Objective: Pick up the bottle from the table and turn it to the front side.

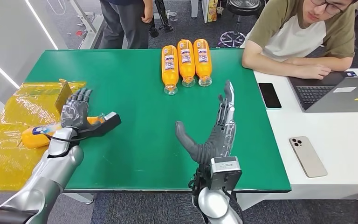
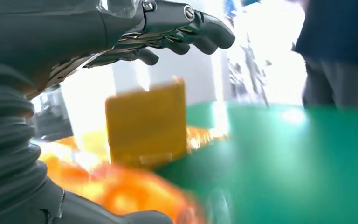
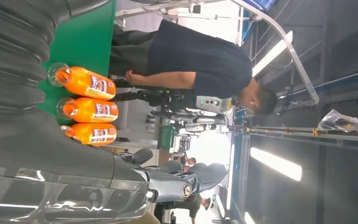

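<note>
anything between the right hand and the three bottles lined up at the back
Nothing: in the head view only bare green table lies between the right hand and the three bottles.

Matt green table [image 1: 140, 140]; glossy plastic bottles [image 1: 186, 58].

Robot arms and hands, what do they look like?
Both arms are silver metal. The left hand and right hand have dark grey fingers and thick grey thumbs, with grey ribbed covers at the wrists. Black cables run along the left wrist; a grey box sits behind the right hand.
</note>
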Robot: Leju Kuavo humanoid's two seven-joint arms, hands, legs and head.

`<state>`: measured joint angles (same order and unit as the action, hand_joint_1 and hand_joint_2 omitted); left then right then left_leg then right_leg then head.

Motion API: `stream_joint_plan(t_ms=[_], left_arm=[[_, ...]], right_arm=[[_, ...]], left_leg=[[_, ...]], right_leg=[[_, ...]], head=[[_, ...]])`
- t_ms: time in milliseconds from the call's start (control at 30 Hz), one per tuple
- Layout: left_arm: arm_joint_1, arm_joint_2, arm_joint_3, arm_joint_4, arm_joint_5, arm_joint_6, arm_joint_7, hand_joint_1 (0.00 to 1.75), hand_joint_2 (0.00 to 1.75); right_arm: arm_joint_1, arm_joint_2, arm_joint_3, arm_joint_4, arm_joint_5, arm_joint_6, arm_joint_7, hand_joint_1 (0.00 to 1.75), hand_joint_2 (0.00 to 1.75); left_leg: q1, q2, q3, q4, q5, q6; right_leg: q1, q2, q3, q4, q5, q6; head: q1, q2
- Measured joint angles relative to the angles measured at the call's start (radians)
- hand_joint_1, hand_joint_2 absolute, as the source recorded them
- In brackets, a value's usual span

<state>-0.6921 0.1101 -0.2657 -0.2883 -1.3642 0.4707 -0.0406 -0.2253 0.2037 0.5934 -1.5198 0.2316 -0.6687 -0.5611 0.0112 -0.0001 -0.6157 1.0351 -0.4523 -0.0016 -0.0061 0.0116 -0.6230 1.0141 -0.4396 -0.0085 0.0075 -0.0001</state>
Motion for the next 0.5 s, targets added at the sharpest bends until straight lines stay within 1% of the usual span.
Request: stream_joint_plan(t_ms=[100, 167, 200, 267, 300, 333, 400, 433, 467, 500], left_arm=[[-0.003, 0.001, 0.045, -0.025, 0.037, 0.138, -0.052, 0.0, 1.75], [0.016, -0.002, 0.079, -0.075, 0.051, 0.19, -0.114, 0.0, 1.75], [0.037, -0.006, 0.111, -0.129, 0.058, 0.203, -0.171, 0.0, 1.75], [0.085, -0.033, 0.21, -0.272, 0.091, 0.221, -0.336, 0.0, 1.75], [0.103, -0.053, 0.272, -0.34, 0.119, 0.227, -0.423, 0.0, 1.75], [0.118, -0.075, 0.333, -0.4, 0.157, 0.23, -0.5, 0.0, 1.75], [0.15, -0.115, 0.43, -0.508, 0.274, 0.231, -0.602, 0.0, 1.75], [0.168, -0.133, 0.456, -0.559, 0.364, 0.231, -0.628, 0.0, 1.75], [0.189, -0.15, 0.465, -0.61, 0.473, 0.231, -0.643, 0.0, 1.75], [0.2, -0.159, 0.467, -0.639, 0.536, 0.231, -0.649, 0.0, 1.75]], right_arm=[[-0.003, 0.001, 0.0, 0.011, -0.009, 0.0, -0.005, 0.0, 1.75], [-0.004, 0.002, 0.001, 0.017, -0.015, 0.0, -0.008, 0.0, 1.75], [-0.005, 0.002, 0.001, 0.02, -0.016, 0.0, -0.009, 0.0, 1.75], [-0.007, 0.003, 0.003, 0.027, -0.019, 0.0, -0.012, 0.0, 1.75], [-0.008, 0.004, 0.004, 0.031, -0.022, 0.0, -0.013, 0.0, 1.75], [-0.009, 0.004, 0.005, 0.034, -0.026, 0.0, -0.015, 0.0, 1.75], [-0.011, 0.005, 0.006, 0.042, -0.032, 0.0, -0.019, 0.0, 1.75], [-0.012, 0.005, 0.006, 0.045, -0.034, 0.0, -0.022, 0.0, 1.75], [-0.013, 0.005, 0.007, 0.049, -0.035, 0.0, -0.024, 0.0, 1.75], [-0.013, 0.005, 0.007, 0.051, -0.035, 0.0, -0.025, 0.0, 1.75]], left_leg=[[0.0, 0.0, 0.0, 0.0, 0.0, 0.0], [0.0, 0.0, 0.0, 0.0, 0.0, 0.0], [0.0, 0.001, 0.0, 0.0, 0.0, 0.0], [0.0, 0.002, 0.0, 0.0, 0.0, 0.0], [0.0, 0.002, 0.0, 0.0, 0.0, 0.0], [0.0, 0.002, 0.0, 0.0, -0.001, 0.0], [0.0, 0.002, 0.0, 0.0, -0.001, -0.001], [0.0, 0.002, 0.0, 0.0, -0.001, -0.001], [0.0, 0.001, 0.0, 0.0, -0.001, -0.001], [0.0, 0.001, 0.0, 0.0, -0.001, -0.001]], right_leg=[[0.0, 0.0, 0.0, 0.0, 0.0, 0.0], [0.0, 0.001, 0.0, 0.0, 0.0, 0.0], [0.0, 0.001, 0.0, 0.0, 0.0, 0.0], [0.0, 0.003, -0.001, 0.0, 0.0, 0.0], [0.0, 0.003, -0.001, 0.0, 0.0, 0.0], [0.0, 0.003, -0.001, 0.0, 0.0, 0.0], [0.0, 0.004, 0.0, 0.0, 0.0, 0.0], [0.0, 0.003, 0.0, -0.001, 0.0, 0.0], [0.0, 0.002, 0.0, -0.001, 0.0, 0.0], [0.0, 0.001, 0.0, -0.001, 0.0, 0.0]], head=[[0.0, 0.0], [0.0, 0.0], [0.0, 0.0], [0.0, 0.0], [0.0, 0.0], [0.0, 0.0], [0.0, 0.0], [0.0, 0.0], [0.0, 0.0], [0.0, 0.0]])
